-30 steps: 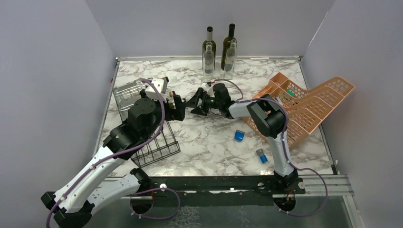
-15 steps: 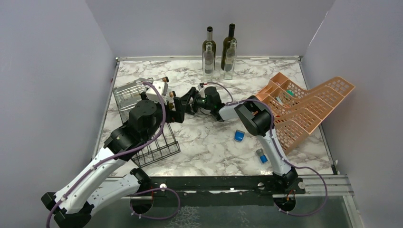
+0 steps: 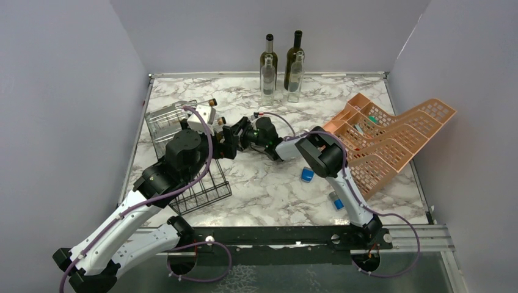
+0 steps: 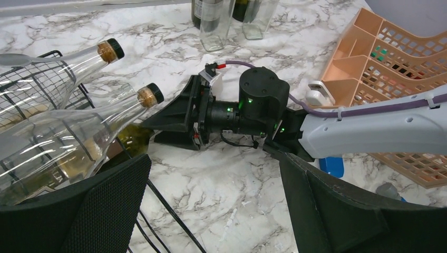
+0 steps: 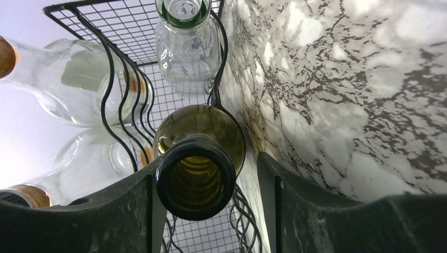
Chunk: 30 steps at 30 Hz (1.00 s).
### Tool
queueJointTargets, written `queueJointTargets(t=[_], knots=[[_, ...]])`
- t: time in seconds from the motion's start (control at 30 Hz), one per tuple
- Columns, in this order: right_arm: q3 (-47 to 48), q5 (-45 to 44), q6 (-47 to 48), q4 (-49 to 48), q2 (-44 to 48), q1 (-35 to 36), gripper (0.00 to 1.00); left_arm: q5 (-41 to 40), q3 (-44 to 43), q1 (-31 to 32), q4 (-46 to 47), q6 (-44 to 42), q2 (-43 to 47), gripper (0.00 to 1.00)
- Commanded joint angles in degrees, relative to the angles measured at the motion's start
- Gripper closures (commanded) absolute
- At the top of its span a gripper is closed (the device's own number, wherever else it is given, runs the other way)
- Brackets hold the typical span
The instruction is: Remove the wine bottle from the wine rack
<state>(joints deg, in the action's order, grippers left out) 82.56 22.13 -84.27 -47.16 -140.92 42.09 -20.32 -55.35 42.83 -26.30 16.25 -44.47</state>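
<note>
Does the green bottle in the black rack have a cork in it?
No, the green bottle has an open mouth; you see straight down its neck.

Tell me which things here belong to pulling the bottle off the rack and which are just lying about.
Job: rack, open green bottle, right end effector around its neck.
Lying about: upright bottles at back, orange organizer, two blue items, racked corked bottles.

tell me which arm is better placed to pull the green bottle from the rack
Right. The right gripper is open with the green bottle mouth between its fingers. The left gripper hangs open over the table, around nothing.
</note>
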Motion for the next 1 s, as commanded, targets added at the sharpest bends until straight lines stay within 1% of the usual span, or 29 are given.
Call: queueJointTargets(t=[0.0,0.13,0.3,0.37,0.4,0.47,0.57,0.67,0.73,0.83,0.97], knots=[[1.5,-4.1,-2.1,0.8,-3.7,0.4,0.40,0.4,0.2,-0.2,0.0,-0.1,0.9,0.01],[2.9,-4.2,-3.0,0.7,-4.7,0.4,0.41,0.0,0.0,-0.2,-0.3,-0.3,1.2,0.01],[3.7,-4.5,-3.7,0.7,-4.9,0.4,0.38,0.0,0.0,-0.2,-0.7,-0.2,1.5,0.01],[3.9,-4.3,-3.9,0.7,-4.9,0.4,0.39,0.1,0.0,-0.2,-0.9,-0.1,1.5,0.01],[3.7,-4.2,-4.1,0.6,-4.7,0.4,0.41,0.2,0.1,-0.2,-0.9,-0.1,1.5,0.01],[2.8,-4.3,-4.3,-0.4,-4.0,0.4,0.49,0.2,0.0,-0.2,-1.1,-0.1,1.5,0.01],[1.7,-4.3,-4.5,-1.5,-2.8,0.4,0.54,0.0,0.1,-0.2,-1.1,0.0,1.4,0.01],[0.8,-4.2,-5.0,-2.2,-1.7,0.3,0.61,0.0,0.1,-0.2,-1.1,0.2,1.2,0.01],[0.6,-3.9,-5.0,-2.6,-1.2,0.2,0.63,0.2,-0.1,-0.2,-1.1,0.3,0.8,0.01],[0.1,-3.0,-5.7,-3.7,-0.4,-0.3,0.70,0.4,-0.2,-0.2,-1.1,0.3,0.7,0.02],[-3.0,-2.5,-6.8,-6.4,2.0,-1.5,0.71,0.3,-0.5,-0.1,-1.3,0.3,0.9,0.02]])
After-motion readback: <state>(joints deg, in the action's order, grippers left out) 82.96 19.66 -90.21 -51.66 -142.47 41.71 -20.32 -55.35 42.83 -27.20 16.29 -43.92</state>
